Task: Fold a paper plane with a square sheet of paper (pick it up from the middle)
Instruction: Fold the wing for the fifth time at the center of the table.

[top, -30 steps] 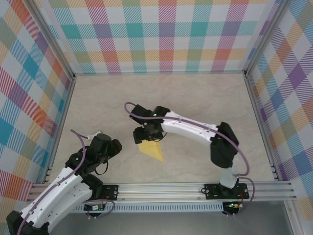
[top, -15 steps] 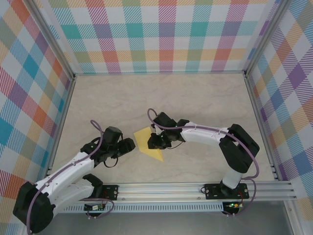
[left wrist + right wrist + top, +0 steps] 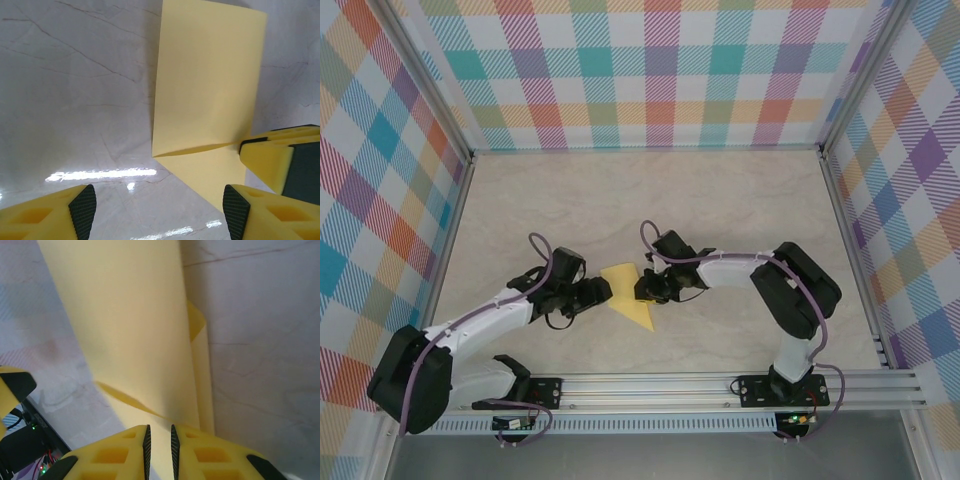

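Shows folded paper sheet on table, right gripper part shut at its edge; left gripper spread wide, empty, just beside.

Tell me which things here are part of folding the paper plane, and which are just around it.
Part of the job:
- yellow paper sheet, partly folded
- right hand, at the sheet's edge
- left hand, open, close to the sheet

Just around:
- table
- checked walls
- metal rail

Folded pale-yellow paper sheet, partly lifted
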`<state>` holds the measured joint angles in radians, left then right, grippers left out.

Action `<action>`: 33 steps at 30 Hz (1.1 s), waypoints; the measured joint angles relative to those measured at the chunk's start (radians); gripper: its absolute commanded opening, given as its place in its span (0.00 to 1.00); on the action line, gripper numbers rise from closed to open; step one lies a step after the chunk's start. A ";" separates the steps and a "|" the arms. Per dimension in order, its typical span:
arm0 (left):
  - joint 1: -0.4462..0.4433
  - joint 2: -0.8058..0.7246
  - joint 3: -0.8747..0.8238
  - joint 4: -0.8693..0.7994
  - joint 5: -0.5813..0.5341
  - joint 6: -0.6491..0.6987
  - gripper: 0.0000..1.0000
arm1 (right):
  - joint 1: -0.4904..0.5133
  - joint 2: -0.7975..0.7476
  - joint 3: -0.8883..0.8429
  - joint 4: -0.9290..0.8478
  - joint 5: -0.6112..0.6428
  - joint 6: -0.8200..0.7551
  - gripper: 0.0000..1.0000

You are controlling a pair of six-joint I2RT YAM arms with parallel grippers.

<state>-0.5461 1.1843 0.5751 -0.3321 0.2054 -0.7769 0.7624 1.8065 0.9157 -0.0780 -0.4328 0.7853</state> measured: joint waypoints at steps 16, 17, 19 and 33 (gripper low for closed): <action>0.028 0.220 0.071 0.130 0.087 -0.005 0.71 | -0.061 0.018 -0.119 0.251 -0.130 0.076 0.22; 0.031 0.232 0.075 0.137 0.093 -0.009 0.71 | -0.062 0.018 -0.121 0.255 -0.131 0.079 0.22; 0.035 0.253 0.082 0.154 0.100 -0.015 0.71 | -0.063 0.018 -0.125 0.262 -0.134 0.081 0.22; 0.051 0.345 0.116 0.243 0.183 -0.024 0.61 | -0.063 0.018 -0.130 0.273 -0.134 0.091 0.22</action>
<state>-0.4953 1.5291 0.6914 -0.0887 0.3882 -0.8009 0.6991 1.8244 0.7860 0.1951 -0.5667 0.8761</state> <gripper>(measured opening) 0.615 0.219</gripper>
